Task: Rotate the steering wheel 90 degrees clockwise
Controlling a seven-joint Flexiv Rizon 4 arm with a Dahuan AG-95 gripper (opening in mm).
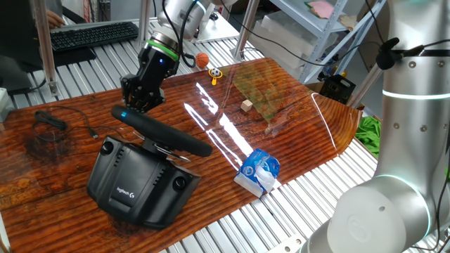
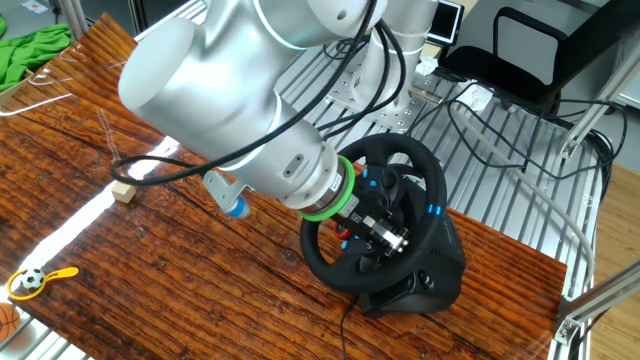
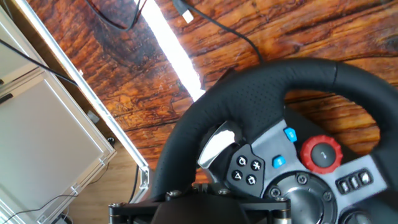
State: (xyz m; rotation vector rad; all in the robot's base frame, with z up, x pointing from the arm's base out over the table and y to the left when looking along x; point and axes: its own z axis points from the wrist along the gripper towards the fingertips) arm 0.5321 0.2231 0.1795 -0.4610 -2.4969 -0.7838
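The steering wheel (image 1: 163,132) shows edge-on, its black rim tilted above the bulky black Logitech base (image 1: 137,184). A blue mark (image 1: 124,116) glows at the rim's far left end. My gripper (image 1: 139,105) comes down onto that end and is shut without holding the rim. In the other fixed view the wheel (image 2: 318,255) faces the camera, the blue mark (image 2: 435,210) is at its right and my gripper (image 2: 392,238) lies across its face. In the hand view the rim (image 3: 249,87) curves down into my gripper's black body (image 3: 205,214); the fingertips are hidden.
A black keyboard (image 1: 95,34) lies at the back left. A cable (image 1: 53,121) lies left of the wheel. A wooden block (image 1: 246,105), an orange ball (image 1: 202,60), a small yellow toy (image 1: 214,72) and a blue-white packet (image 1: 259,171) lie to the right. A second arm (image 1: 411,140) stands at the right.
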